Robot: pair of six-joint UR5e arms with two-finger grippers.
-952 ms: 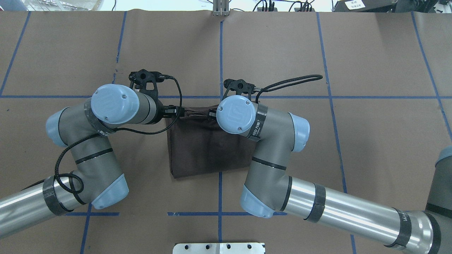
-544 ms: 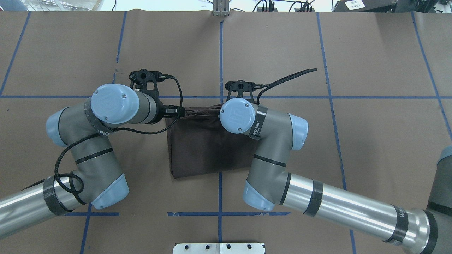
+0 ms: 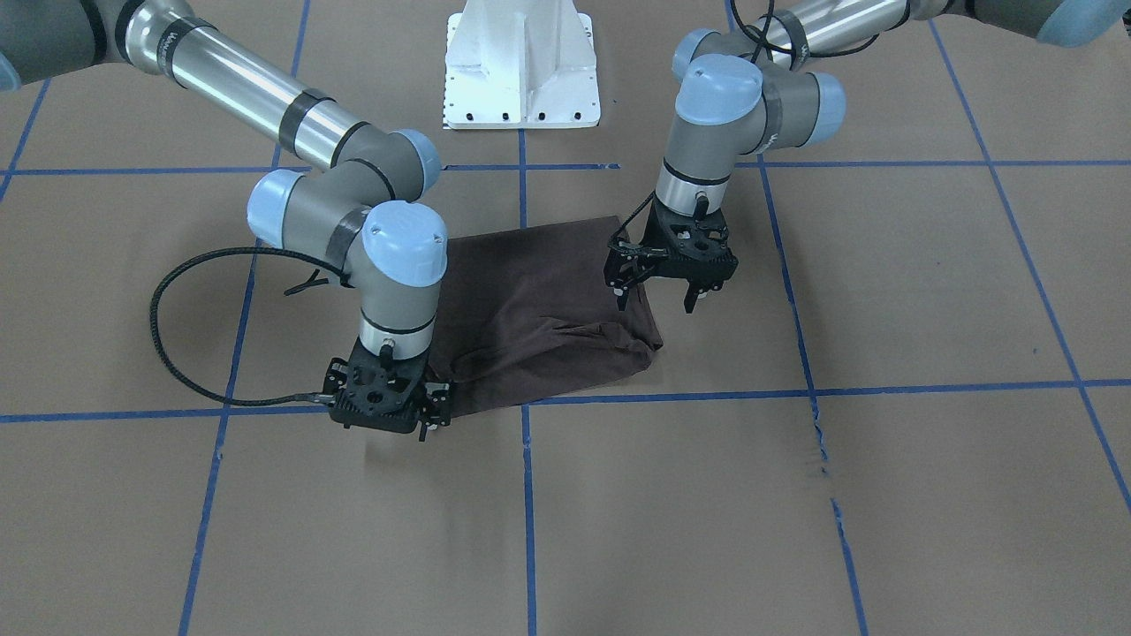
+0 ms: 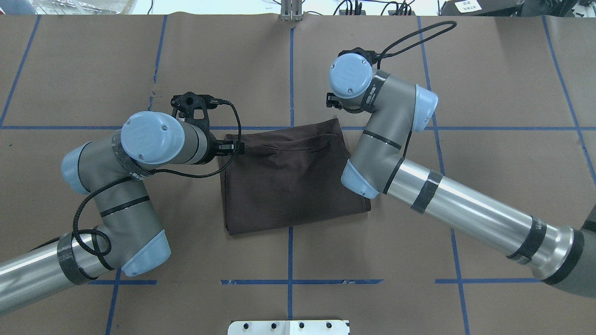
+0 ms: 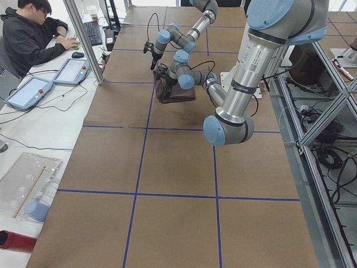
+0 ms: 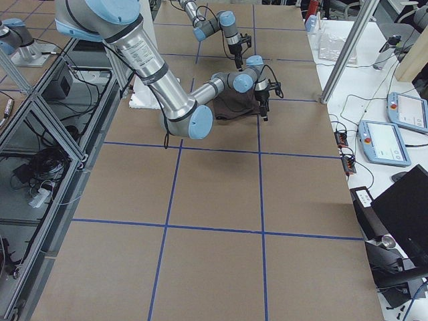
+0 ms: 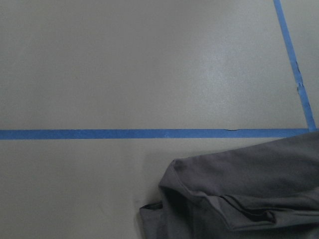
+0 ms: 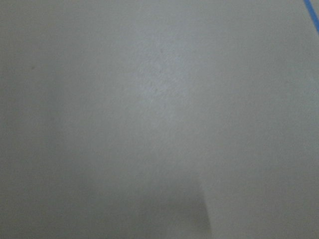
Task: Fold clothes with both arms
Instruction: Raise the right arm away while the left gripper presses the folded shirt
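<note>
We see the dark brown T-shirt point(image 4: 288, 181) lying folded into a rough rectangle on the brown paper-covered table point(image 4: 489, 70). Its edge farthest from the robot is rumpled, with a long crease running along it. The left gripper point(image 3: 656, 303) hangs at the shirt's far corner on its own side, and the cloth spreads from there toward the right arm point(image 4: 465, 209) and back toward the robot. In the front-facing view its jaws stand spread wide with nothing between them. One finger is over the shirt's edge and the other is over bare paper; we cannot tell whether either touches. Its wrist camera looks down on that corner, where the layers curl over one another just short of a blue tape line point(image 7: 149, 133). The right gripper point(image 3: 393, 413) sits low beside the other far corner, off the cloth on the side away from the left arm point(image 4: 139, 186). We cannot tell whether its jaws are apart or together, since its body hides them. Its wrist camera shows only blurred bare paper. Behind both grippers stands the white pedestal base point(image 3: 521, 71). Well beyond the table's end, a person point(image 5: 33, 33) sits at a keyboard.
</note>
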